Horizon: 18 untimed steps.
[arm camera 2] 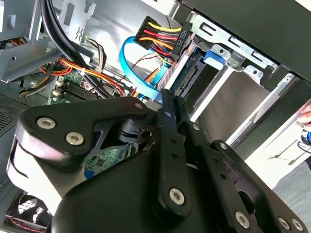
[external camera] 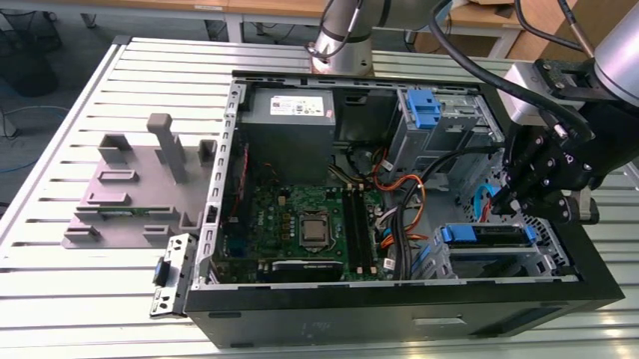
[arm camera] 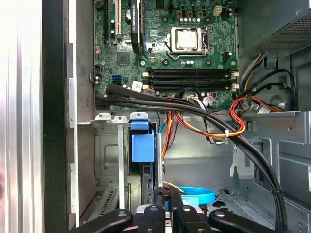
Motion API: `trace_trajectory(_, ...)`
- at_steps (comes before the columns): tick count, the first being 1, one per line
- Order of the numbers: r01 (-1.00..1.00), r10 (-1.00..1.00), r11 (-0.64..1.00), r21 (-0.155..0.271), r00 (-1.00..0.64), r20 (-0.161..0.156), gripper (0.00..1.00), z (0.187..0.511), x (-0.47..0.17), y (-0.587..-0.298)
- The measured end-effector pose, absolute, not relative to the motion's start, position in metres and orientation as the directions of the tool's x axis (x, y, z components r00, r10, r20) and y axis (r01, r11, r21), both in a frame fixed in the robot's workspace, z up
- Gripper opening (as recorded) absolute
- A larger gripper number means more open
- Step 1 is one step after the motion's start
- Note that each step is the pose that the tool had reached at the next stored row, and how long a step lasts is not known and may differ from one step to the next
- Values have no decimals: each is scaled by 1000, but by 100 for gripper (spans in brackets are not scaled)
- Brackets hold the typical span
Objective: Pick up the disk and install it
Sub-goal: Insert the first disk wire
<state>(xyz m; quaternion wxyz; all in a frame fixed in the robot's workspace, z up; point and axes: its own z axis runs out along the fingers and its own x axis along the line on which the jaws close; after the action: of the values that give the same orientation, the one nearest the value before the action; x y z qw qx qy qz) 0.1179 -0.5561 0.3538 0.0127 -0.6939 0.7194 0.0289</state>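
A black tower computer case [external camera: 399, 323] lies open on a ribbed aluminium table [external camera: 90, 299], its green motherboard [external camera: 299, 224] exposed. At the exterior view's right, the robot arm's black two-fingered gripper [external camera: 521, 210] hangs inside the case, just above a silver metal drive cage [external camera: 519, 263].

The disk [external camera: 487, 236], a flat silver hard drive framed by a blue plastic carrier, sits edge-on in that cage. In the first wrist view, the disk [arm camera: 147, 178] stands between the cage rails under its blue carrier tab, with the gripper [arm camera: 166, 191] close beside it. In the second wrist view, the disk [arm camera 2: 197, 80] shows its connector edge just beyond the gripper [arm camera 2: 172, 97].

The claw's two fingers stand slightly apart. Whether their tips touch the disk cannot be made out, as the gripper body hides the contact.

The pick-up looks done and the work seems to be in its install step, with the disk lodged in the cage and no longer gripped. Any further seating would call for a straight push along the rails. It would need to stay clear of the blue flat data cable [arm camera 2: 136, 63] and the black cable bundle [arm camera: 194, 109], both nearby.
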Motion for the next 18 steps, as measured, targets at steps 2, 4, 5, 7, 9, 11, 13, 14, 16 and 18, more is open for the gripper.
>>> trace_trajectory(2,-999,-998,35,24,-37,-58,16,354,118,-556)
trace_trajectory(4,-999,-998,35,24,-37,-58,16,354,118,-556)
trace_trajectory(5,-999,-998,35,24,-37,-58,16,354,118,-556)
trace_trajectory(7,-999,-998,35,24,-37,-58,16,354,118,-556)
trace_trajectory(9,-999,-998,35,24,-37,-58,16,353,118,-558)
trace_trajectory(11,-999,-998,35,24,-37,-58,16,353,118,-560)
trace_trajectory(13,-999,-998,35,24,-37,-58,16,351,118,-563)
trace_trajectory(14,-999,-998,35,23,-37,-58,16,351,118,-564)
trace_trajectory(16,-999,-998,35,23,-37,-58,16,351,118,-565)
trace_trajectory(18,-999,-998,35,23,-37,-58,16,351,118,-565)
